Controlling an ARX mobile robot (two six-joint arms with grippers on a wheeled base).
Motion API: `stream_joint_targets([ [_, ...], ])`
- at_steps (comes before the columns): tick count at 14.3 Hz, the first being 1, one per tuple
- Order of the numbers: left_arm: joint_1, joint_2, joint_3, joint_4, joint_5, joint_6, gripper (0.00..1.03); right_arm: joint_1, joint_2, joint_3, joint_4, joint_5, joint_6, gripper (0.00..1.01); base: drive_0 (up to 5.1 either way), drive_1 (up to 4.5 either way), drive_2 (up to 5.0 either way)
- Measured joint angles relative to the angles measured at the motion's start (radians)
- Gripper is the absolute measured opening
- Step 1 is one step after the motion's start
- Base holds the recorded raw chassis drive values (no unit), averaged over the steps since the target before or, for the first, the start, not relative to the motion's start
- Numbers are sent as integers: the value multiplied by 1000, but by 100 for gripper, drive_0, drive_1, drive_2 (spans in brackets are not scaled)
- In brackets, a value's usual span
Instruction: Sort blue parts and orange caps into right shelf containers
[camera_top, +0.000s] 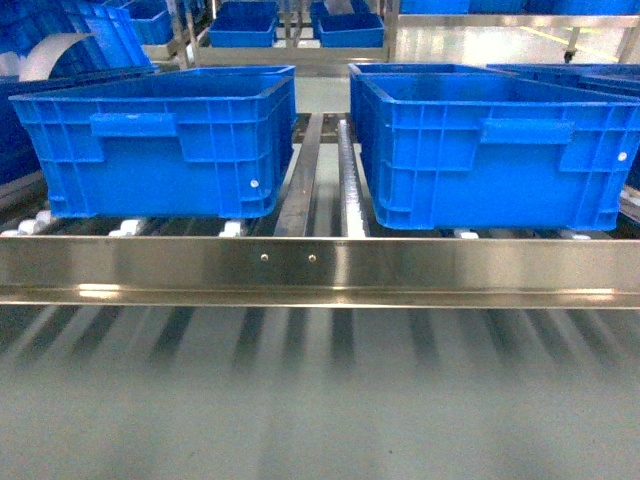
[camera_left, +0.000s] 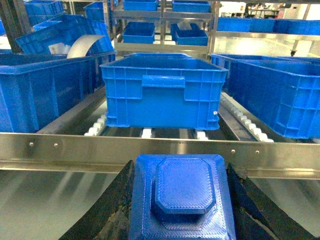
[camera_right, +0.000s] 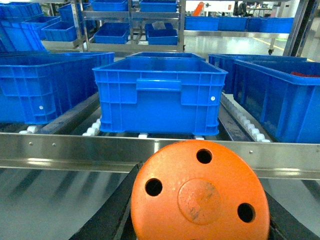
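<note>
Orange cap: a round disc with three holes, pinched in my right jaws, low centre of the right wrist frame. Blue part: a square block with an octagonal raised top, pinched in my left jaws, bottom centre of the left wrist frame. Two deep blue crates sit side by side on the shelf rollers behind a steel rail. Neither arm shows in the head frame.

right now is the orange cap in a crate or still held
Held, not in a crate: the orange cap sits between the right gripper's fingers, short of the crate.
</note>
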Motion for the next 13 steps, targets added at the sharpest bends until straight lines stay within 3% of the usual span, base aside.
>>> stream_joint_targets([
  [13, 0, 0, 0, 0, 0, 0, 43, 0, 0, 0, 2, 0, 0, 45, 3, 435, -429],
])
